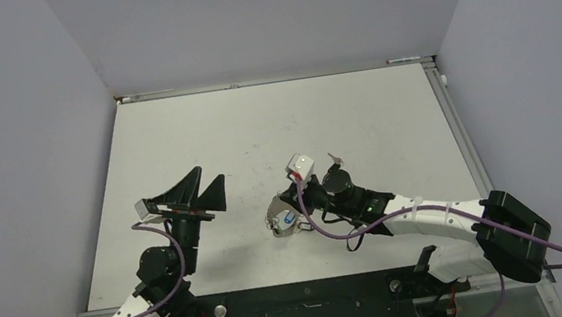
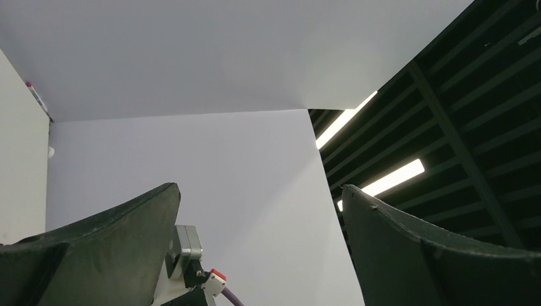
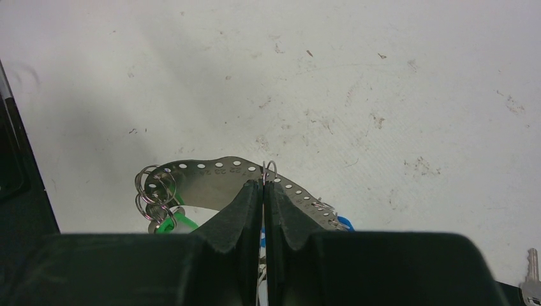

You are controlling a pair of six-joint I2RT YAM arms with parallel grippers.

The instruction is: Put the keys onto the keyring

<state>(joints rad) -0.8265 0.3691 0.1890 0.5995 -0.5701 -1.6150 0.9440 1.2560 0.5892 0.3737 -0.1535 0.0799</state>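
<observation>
Right gripper clenched at the keyring, left gripper wide open

The right gripper (image 3: 263, 182) is clenched, its black fingers pressed together on a small silver wire ring (image 3: 270, 171) that sticks out from between the tips. The ring sits at the edge of the keyring (image 3: 210, 174), which in the right wrist view looks like a curved grey metal band punched with a row of small holes. The keyring hangs from that gripper's fingertips above the scuffed white table (image 1: 257, 129), a little right of the table's middle and towards the near edge.

A cluster of thin silver split rings (image 3: 153, 189) hangs at the band's left end. Just below it is the green plastic head of a key (image 3: 171, 224). The blue plastic head of another key (image 3: 344, 223) peeps out by the band's right end, partly hidden behind the finger. Whether either key is threaded onto the band cannot be told.

A loose silver metal key (image 1: 333, 156) lies on the table beside the right wrist, apart from the keyring; its head colour is not clear.

The left gripper (image 1: 210, 174) is released, its fingers spread wide and raised above the table's left side, holding nothing
</observation>
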